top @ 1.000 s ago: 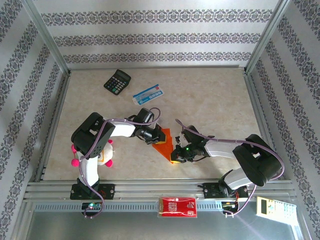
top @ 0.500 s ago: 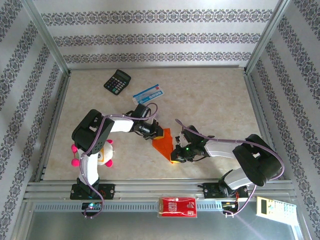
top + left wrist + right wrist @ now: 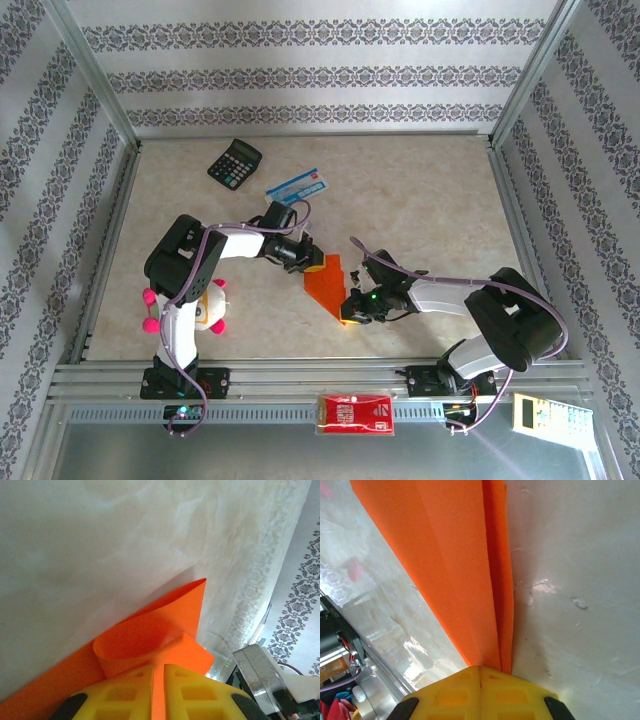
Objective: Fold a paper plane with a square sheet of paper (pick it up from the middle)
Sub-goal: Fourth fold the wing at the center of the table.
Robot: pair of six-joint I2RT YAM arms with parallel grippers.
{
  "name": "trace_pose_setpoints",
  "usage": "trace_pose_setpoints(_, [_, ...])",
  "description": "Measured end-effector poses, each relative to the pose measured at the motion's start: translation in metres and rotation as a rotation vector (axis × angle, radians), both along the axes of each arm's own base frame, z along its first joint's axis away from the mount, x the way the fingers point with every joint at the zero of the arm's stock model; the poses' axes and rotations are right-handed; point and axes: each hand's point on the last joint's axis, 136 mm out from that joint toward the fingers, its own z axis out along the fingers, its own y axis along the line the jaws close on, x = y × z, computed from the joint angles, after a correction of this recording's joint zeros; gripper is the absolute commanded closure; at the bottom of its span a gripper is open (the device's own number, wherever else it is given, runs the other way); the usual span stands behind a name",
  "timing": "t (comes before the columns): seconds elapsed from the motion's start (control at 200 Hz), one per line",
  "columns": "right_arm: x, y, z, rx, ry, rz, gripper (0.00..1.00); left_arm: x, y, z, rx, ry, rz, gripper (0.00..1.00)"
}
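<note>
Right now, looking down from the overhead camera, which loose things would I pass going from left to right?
White-and-pink plush toy → black calculator → blue-and-white card → orange paper → red packet → pale keypad device by the near right corner.

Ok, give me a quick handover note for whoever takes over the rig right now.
Left gripper: opening at the far left corner of the orange paper, which curls up off the table there.
Right gripper: shut on the paper's near tip.
Done: paper folded into layered, pointed shape, lying between the arms.
Left: remaining folds; it does not yet look like a finished plane.
</note>
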Motion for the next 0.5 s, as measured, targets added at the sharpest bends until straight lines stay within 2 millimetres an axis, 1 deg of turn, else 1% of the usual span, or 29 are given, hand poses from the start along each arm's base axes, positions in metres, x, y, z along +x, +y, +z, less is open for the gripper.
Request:
trace_pose_setpoints(0.19, [0.002,0.000,0.000,-0.001,-0.009,-0.003,1.00,0.009,0.003,0.000,0.008,-0.006,0.009,0.83])
trace_pose_setpoints(0.385, [0.002,0.000,0.000,-0.001,-0.008,-0.003,1.00,0.028,0.012,0.001,0.021,-0.021,0.045,0.83])
trace_pose_setpoints(0.5, [0.002,0.000,0.000,-0.001,-0.008,-0.003,1.00,0.031,0.013,0.001,0.025,-0.013,0.046,0.82])
